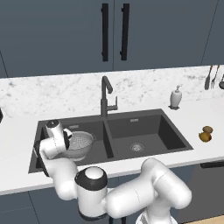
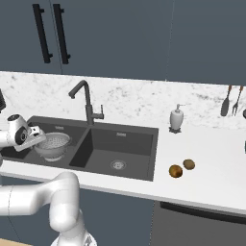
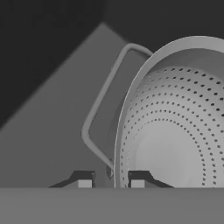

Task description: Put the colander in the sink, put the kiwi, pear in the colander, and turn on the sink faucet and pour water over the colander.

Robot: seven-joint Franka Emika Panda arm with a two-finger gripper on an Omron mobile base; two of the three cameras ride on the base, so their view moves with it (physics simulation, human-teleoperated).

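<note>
Metal colander [image 3: 175,131] rim sits clamped between the jaws (left basin).

One colander [image 1: 81,144]. One double-basin sink [image 1: 144,129], two drains. One faucet [image 1: 105,97]. One kiwi [image 2: 189,164], one pear [image 2: 176,171]. One soap dispenser [image 2: 177,117]. Two cabinet handles. Three hanging utensils.
</note>
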